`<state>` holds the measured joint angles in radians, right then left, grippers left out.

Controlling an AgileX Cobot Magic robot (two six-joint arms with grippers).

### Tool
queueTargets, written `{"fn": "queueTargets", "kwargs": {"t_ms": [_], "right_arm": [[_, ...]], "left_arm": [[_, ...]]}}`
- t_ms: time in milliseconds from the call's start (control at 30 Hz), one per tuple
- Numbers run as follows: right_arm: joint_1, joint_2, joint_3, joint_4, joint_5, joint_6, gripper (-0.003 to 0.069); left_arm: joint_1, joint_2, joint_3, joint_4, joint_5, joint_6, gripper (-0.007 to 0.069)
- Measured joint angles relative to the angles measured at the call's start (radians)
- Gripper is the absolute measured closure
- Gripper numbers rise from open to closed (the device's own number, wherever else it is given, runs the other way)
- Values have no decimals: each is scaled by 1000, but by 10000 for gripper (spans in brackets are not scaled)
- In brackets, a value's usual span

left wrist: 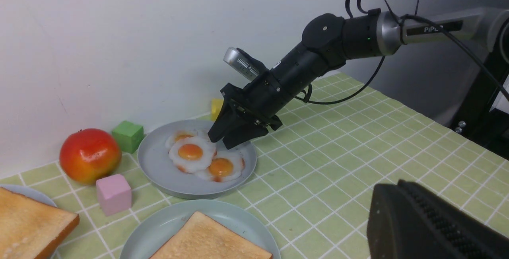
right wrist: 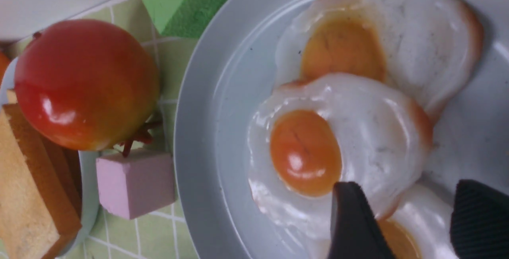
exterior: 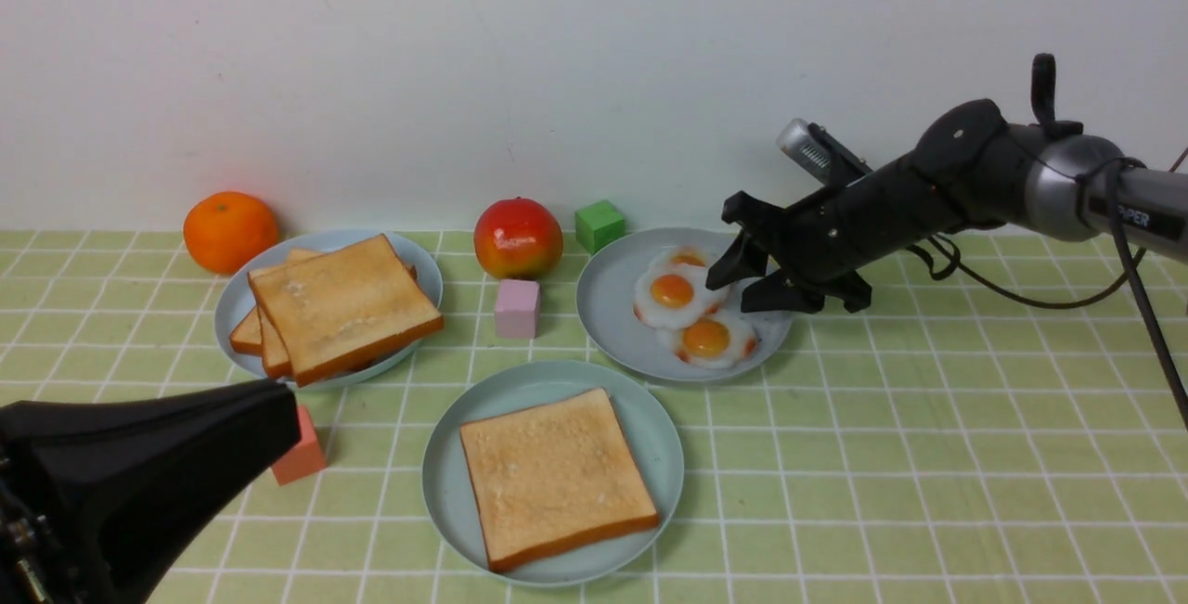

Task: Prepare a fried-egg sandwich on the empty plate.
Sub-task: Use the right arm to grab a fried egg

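Observation:
The pale mint-green plate (exterior: pixel 445 469) lies front centre with one toast slice (exterior: pixel 555 474) flat on it. More toast slices (exterior: pixel 343 302) are stacked on a grey-blue plate (exterior: pixel 422 272) at the left. Three fried eggs overlap on another grey-blue plate (exterior: pixel 603 307). My right gripper (exterior: pixel 738 293) is open low over these eggs. In the right wrist view its fingertips (right wrist: pixel 352 215) straddle the edge of the middle egg (right wrist: pixel 318 143), above the nearest egg (right wrist: pixel 421 219). My left gripper (exterior: pixel 278 395) is shut and empty at the front left, over the table in its wrist view (left wrist: pixel 391 195).
An orange (exterior: pixel 230 231), a red apple (exterior: pixel 518 237) and a green cube (exterior: pixel 599 224) stand along the back wall. A pink cube (exterior: pixel 517 308) sits between the two back plates. A salmon block (exterior: pixel 299 456) lies by my left gripper. A yellow block (left wrist: pixel 216 108) sits behind the egg plate.

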<state>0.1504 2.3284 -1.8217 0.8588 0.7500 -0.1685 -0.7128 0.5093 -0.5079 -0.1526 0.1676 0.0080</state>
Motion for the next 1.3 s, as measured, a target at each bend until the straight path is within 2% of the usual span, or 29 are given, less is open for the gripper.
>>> {"fn": "queueTargets", "kwargs": {"t_ms": [467, 800, 1300], "right_arm": [[0, 35, -2, 78, -50, -52, 301], [0, 37, -2, 164, -59, -157, 301], [0, 59, -7, 185, -59, -188, 303]], "left_arm": [[0, 0, 0, 0, 0, 0, 638], [0, 0, 0, 0, 0, 0, 638], [0, 0, 0, 0, 0, 0, 638]]}}
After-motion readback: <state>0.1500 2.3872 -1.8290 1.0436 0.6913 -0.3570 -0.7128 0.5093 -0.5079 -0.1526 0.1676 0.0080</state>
